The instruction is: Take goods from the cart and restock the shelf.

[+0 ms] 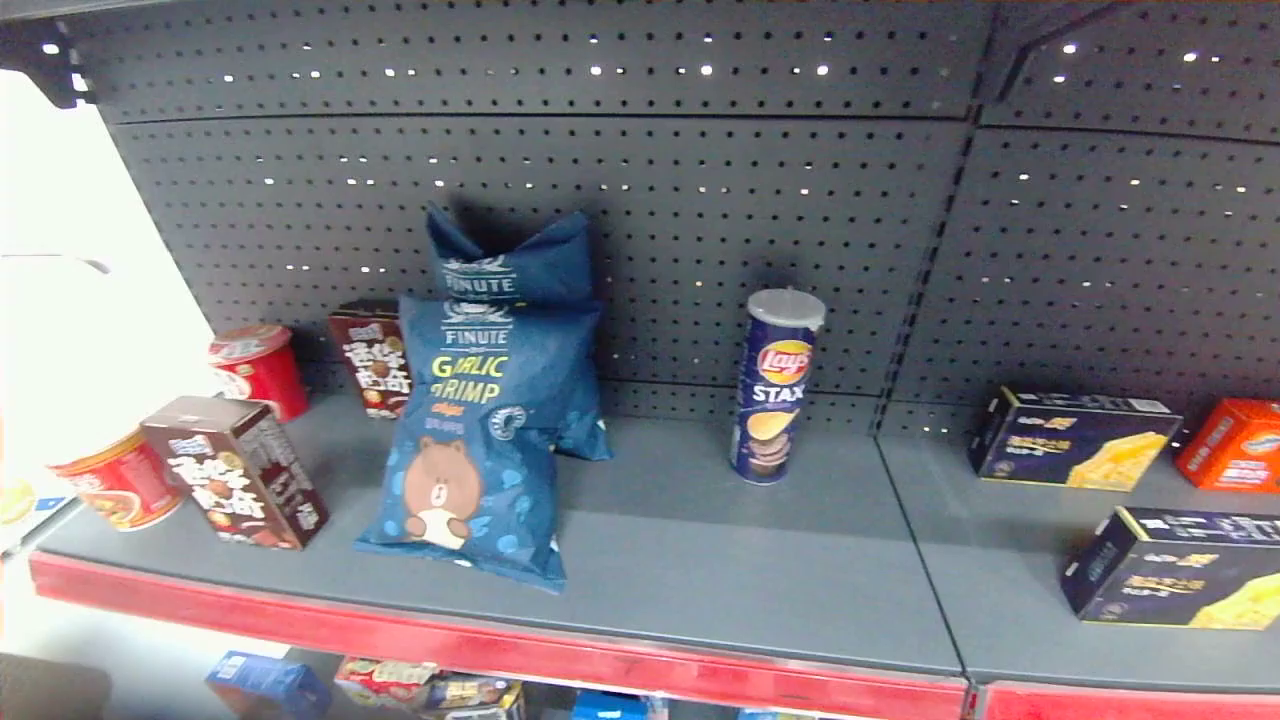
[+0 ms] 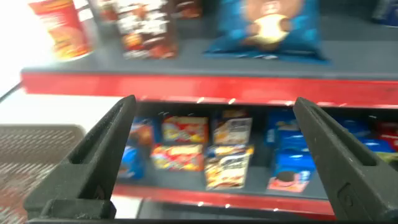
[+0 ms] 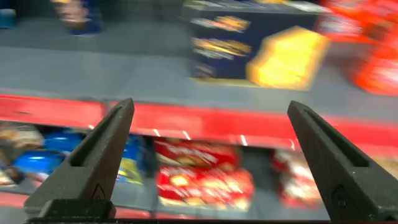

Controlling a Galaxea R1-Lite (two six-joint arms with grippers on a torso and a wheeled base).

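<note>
The grey shelf [image 1: 700,560] with a red front edge holds two blue snack bags [image 1: 470,470], a tall chip can [image 1: 775,395], brown boxes [image 1: 240,470], red cups [image 1: 260,368], dark blue boxes [image 1: 1075,440] and an orange box [image 1: 1235,445]. My left gripper [image 2: 214,102] is open and holds nothing. It hangs in front of the red shelf edge [image 2: 205,84], below the blue bag [image 2: 267,25] and brown box [image 2: 143,28]. My right gripper [image 3: 211,104] is also open with nothing in it, facing the shelf edge below a dark blue box [image 3: 255,50].
A lower shelf carries packed snack boxes [image 2: 205,152] and red packs [image 3: 205,177]. The cart's brown basket lies beside the left gripper. The perforated back panel [image 1: 700,200] closes the shelf behind. Bare shelf floor lies between the can and the bags, and in front of the can.
</note>
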